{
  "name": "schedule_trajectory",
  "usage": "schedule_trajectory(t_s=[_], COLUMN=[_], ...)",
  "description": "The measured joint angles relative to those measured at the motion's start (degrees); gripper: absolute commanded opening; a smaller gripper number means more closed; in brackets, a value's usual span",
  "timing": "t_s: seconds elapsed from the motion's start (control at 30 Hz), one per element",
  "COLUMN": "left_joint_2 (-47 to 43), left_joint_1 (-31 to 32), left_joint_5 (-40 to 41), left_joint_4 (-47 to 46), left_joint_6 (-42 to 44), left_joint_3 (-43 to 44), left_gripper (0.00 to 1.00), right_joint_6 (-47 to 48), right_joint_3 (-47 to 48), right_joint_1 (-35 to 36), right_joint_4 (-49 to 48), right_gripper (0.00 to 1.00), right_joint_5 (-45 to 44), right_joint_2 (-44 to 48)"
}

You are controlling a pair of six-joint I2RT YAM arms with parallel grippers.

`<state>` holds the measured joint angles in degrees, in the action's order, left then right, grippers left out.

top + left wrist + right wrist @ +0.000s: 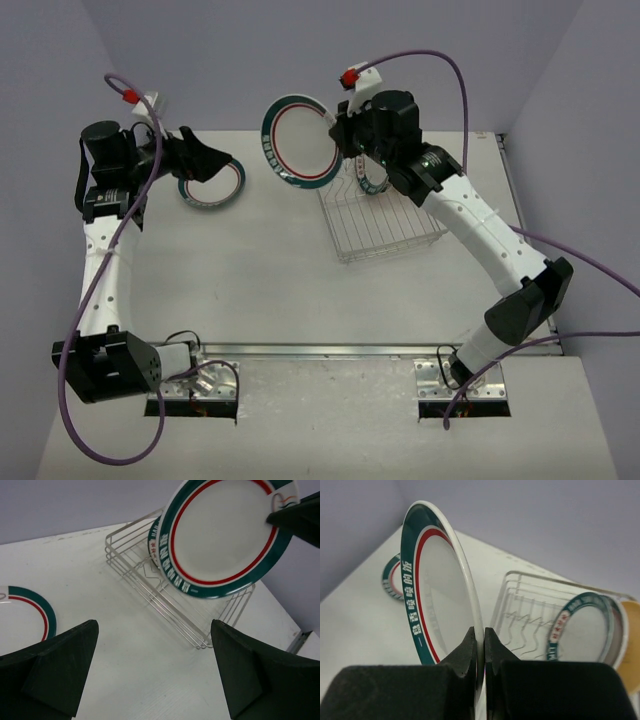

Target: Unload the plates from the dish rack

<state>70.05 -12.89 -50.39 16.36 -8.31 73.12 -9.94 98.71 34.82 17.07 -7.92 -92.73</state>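
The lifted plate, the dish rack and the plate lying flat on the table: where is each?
lifted plate (298, 140), top view, on its white centre.
dish rack (380, 235), top view, on its wire floor.
plate on the table (20, 622), left wrist view, on its white centre.

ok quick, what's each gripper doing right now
left gripper: open, holding nothing
right gripper: closed on the rim of a teal-rimmed plate, held on edge
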Motion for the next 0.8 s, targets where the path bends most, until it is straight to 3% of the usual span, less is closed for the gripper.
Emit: schedule_trajectory(t_s=[0.23, 0.33, 0.43, 0.6, 0.67, 0.8], left_joint_2=[0.31, 1.34, 2.48, 3.77, 4.15, 4.28], left_joint_1=[4.21, 6.81, 8.26, 8.75, 8.80, 9.15], left_joint_5=[-1.48, 0.04, 1.47, 2.01, 0.12, -2.40], left_joint_4=[1.83, 3.40, 4.46, 5.97, 6.47, 6.20], left_joint_6=[0.62, 1.87, 2.84, 3.58, 4.15, 3.50], left_joint_3=[-1.92, -1.94, -1.98, -2.33, -2.37, -2.85], left_gripper=[0.88, 0.81, 0.56, 0.05, 0.00, 0.00], right_joint_6=[-5.36, -6.34, -6.87, -7.29, -7.01, -7.15], right_joint_3=[-2.62, -2.79, -3.19, -4.37, -4.67, -4.73], right_joint_1=[0.47, 0.53, 0.58, 0.58, 0.35, -0.66], right_joint_4=[4.27, 4.49, 4.38, 4.39, 4.56, 4.36], right_gripper=[0.00, 0.00, 0.00, 0.03, 0.20, 0.80], right_joint_5=[16.84, 21.08, 24.14, 26.34, 25.37, 22.17], right_joint_2=[-0.16, -0.22, -0.22, -0.29, -0.58, -1.72])
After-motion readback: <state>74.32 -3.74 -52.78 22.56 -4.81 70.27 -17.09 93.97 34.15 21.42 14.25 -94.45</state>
